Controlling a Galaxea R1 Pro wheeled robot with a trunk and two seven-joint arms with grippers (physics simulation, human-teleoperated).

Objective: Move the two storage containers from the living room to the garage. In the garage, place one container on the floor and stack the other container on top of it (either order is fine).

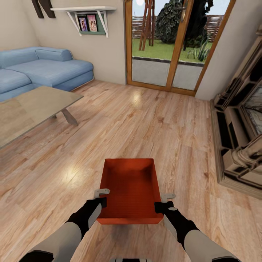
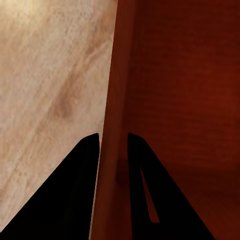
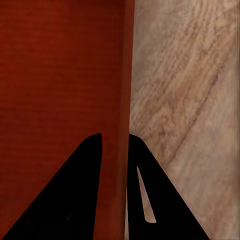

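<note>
An orange-red storage container [image 1: 130, 189] sits between the robot's two arms above the living room's wood plank floor [image 1: 145, 116]. The left gripper [image 2: 113, 142] pinches the bin's left wall, one finger on each side; the right gripper [image 3: 115, 141] clamps the right wall likewise. A blue sofa [image 1: 40, 71], low table [image 1: 32, 105] and glass doors [image 1: 171, 43] stand beyond.

Under you was the floor [image 1: 153, 120] of light wood planks, glossy, with bright spots of reflected light on it. On it, at your left, stood the low table [image 1: 32, 105] on its angled leg, and just behind it the blue sofa [image 1: 43, 69]. At your right, the fireplace [image 1: 236, 138] stood along the floor's edge.
</note>
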